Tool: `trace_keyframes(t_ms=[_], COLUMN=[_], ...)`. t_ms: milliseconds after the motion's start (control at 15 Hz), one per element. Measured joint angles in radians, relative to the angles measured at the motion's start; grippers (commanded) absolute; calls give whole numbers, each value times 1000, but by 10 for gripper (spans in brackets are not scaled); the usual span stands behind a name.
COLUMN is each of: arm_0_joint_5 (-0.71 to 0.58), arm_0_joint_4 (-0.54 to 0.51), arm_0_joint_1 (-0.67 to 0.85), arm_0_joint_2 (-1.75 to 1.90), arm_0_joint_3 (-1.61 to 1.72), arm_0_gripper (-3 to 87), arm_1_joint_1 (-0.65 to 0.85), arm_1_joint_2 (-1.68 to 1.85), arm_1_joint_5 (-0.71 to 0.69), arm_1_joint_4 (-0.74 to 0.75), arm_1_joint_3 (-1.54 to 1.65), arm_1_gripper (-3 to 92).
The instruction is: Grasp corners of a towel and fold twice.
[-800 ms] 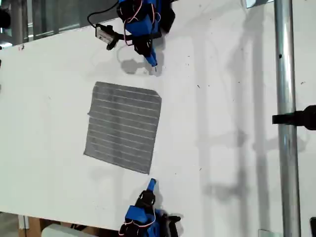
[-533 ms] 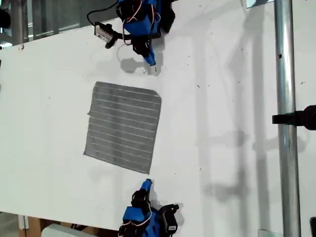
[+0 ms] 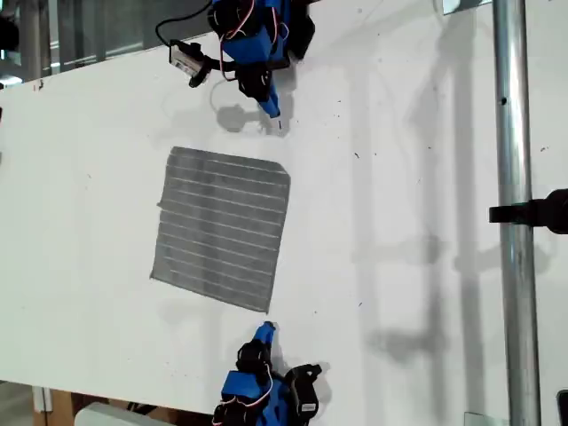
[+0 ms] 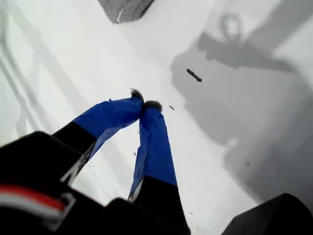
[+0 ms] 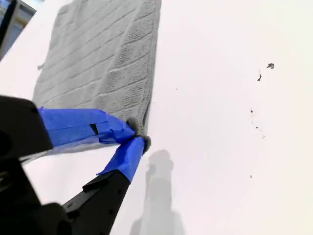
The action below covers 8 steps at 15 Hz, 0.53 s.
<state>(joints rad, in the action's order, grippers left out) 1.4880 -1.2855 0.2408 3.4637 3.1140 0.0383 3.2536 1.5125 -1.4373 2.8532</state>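
Note:
The grey striped towel [image 3: 222,229] lies flat and unfolded on the white table [image 3: 399,177]. My first gripper [image 3: 276,115] hovers shut and empty near the exterior view's top, a short way beyond the towel's upper right corner [image 3: 287,166]. In the first wrist view its blue fingertips [image 4: 145,102] touch each other, and only a towel corner [image 4: 127,9] shows far ahead. My second gripper [image 3: 264,332] is shut and empty just below the towel's lower right corner [image 3: 267,310]. In the second wrist view its tips [image 5: 139,136] meet beside that corner, with the towel [image 5: 102,63] stretching away.
A vertical metal pole [image 3: 513,222] with a black clamp [image 3: 532,214] crosses the exterior view's right side. The arm bases sit at the table's edges at the exterior view's top and bottom. Small dark specks [image 5: 269,65] dot the table.
My second gripper shifted slightly toward the exterior view's left and closer to the towel's lower right corner. My first gripper barely moved. The towel has not moved.

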Motion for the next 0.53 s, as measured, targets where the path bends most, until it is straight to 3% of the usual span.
trace_keyframes(t_ms=[267, 467, 533], arm_0_joint_5=[2, 3, 6], arm_0_joint_4=[0, 0, 0], arm_0_joint_1=[0, 0, 0], arm_0_joint_2=[0, 0, 0], arm_0_joint_3=[0, 0, 0], arm_0_gripper=[-13, -15, -16], arm_1_joint_1=[-12, -32, -34], arm_1_joint_2=[-618, -1216, -1388], arm_1_joint_5=[-112, -267, -304], arm_1_joint_4=[123, 112, 94], arm_1_joint_3=[-434, -899, -1039], arm_1_gripper=[-3, -3, 50])
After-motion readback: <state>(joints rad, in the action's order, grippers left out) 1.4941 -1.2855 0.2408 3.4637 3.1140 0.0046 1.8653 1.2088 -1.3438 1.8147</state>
